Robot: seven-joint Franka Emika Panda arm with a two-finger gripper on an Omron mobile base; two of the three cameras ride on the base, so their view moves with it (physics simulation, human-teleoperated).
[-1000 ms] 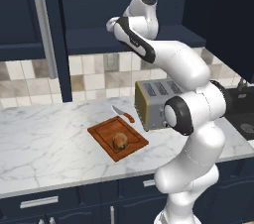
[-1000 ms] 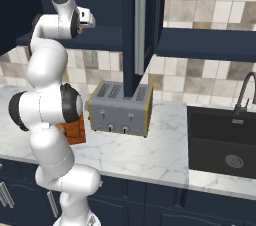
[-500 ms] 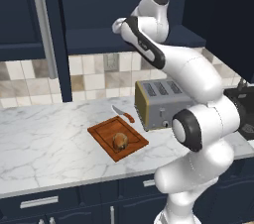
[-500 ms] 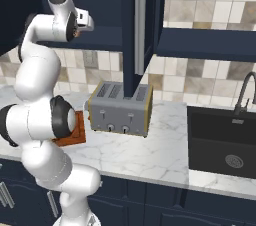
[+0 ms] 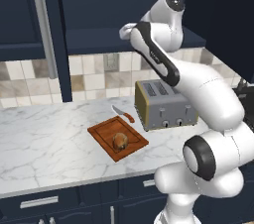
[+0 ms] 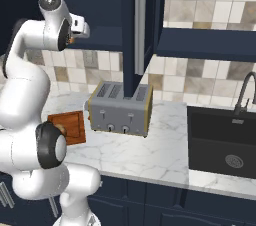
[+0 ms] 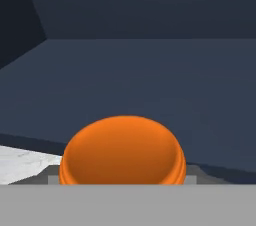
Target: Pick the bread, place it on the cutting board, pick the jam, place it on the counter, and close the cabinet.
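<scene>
The jam [image 7: 122, 150], an orange pot, sits between my gripper's [image 7: 122, 179] fingers, and the gripper is shut on it. Behind it is the dark inside of the cabinet [image 7: 150, 70]. My gripper [image 5: 125, 31] hangs high in front of the open cabinet shelf, above the counter [image 5: 44, 143]. A sliver of orange jam [image 6: 72, 40] shows under the hand [image 6: 80, 27]. The bread [image 5: 120, 141], a brown roll, lies on the reddish-brown cutting board [image 5: 105, 133]. The cabinet door [image 5: 49, 34] stands open, seen edge-on as cabinet door [image 6: 134, 30].
A silver toaster [image 5: 163, 104] stands right of the board, also seen as toaster [image 6: 120, 109]. A knife [image 5: 123, 114] lies behind the board. A black sink [image 6: 225, 140] with a faucet [image 6: 242, 95] is set in the counter [image 6: 150, 150] at the right.
The arm's elbow has sunk down and back. The hand has drawn slightly back from the cabinet and lower, still holding the orange pot.
</scene>
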